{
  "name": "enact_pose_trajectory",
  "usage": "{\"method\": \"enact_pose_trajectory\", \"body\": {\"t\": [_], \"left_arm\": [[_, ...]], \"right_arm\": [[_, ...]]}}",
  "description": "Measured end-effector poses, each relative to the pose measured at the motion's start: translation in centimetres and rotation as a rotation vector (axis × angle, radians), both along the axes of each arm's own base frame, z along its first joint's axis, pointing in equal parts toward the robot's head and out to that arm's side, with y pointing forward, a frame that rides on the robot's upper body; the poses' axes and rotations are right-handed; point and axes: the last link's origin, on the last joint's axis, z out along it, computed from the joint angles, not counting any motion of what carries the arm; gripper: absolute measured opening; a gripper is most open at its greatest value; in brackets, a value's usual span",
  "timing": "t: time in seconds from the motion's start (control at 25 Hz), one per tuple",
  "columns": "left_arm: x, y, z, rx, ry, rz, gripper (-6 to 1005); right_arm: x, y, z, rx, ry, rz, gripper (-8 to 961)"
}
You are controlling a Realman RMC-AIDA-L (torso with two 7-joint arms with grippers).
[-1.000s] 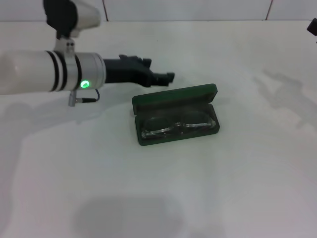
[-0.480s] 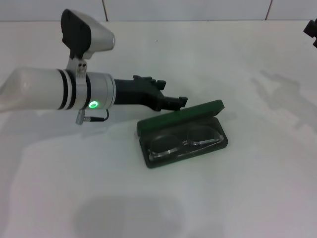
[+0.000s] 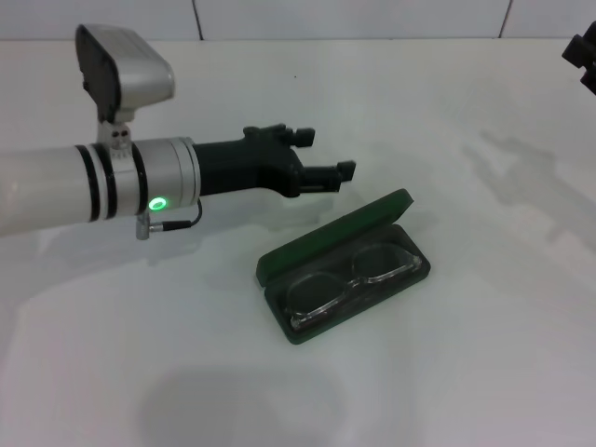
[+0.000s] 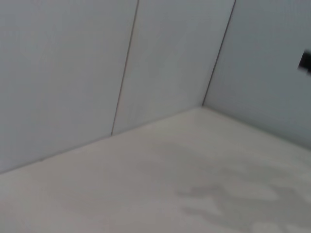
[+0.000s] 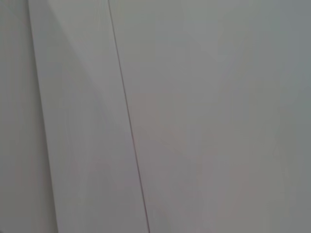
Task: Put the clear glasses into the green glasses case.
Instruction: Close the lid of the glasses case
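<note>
The green glasses case (image 3: 386, 207) lies open on the white table a little right of centre, its lid standing up along the far side. The clear glasses (image 3: 346, 277) lie folded inside its lower half. My left gripper (image 3: 326, 155) hovers just behind and to the left of the case, apart from the lid, with its fingers spread and nothing between them. Only a dark piece of my right gripper (image 3: 583, 58) shows, at the far right edge, well away from the case. Neither wrist view shows the case or the glasses.
The white table (image 3: 466, 372) stretches around the case on all sides. A tiled wall (image 4: 97, 73) rises behind the table's far edge. My left arm's white forearm (image 3: 56, 191) crosses the left half of the table.
The case with the glasses has slid nearer and slightly right, and turned so its right end points farther back. My left gripper has moved right and nearer, following it.
</note>
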Motion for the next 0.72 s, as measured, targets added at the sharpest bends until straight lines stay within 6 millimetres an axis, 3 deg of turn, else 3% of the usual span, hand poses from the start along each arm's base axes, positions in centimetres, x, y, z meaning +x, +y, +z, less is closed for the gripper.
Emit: {"method": "enact_pose_trajectory", "body": {"t": [0.72], "left_arm": [[0.0,-1.2,-0.8,-0.090,0.018,-0.008,875]], "right_arm": [[-1.2,1.6,-0.2,-0.006,-0.032,0.017,344]]}}
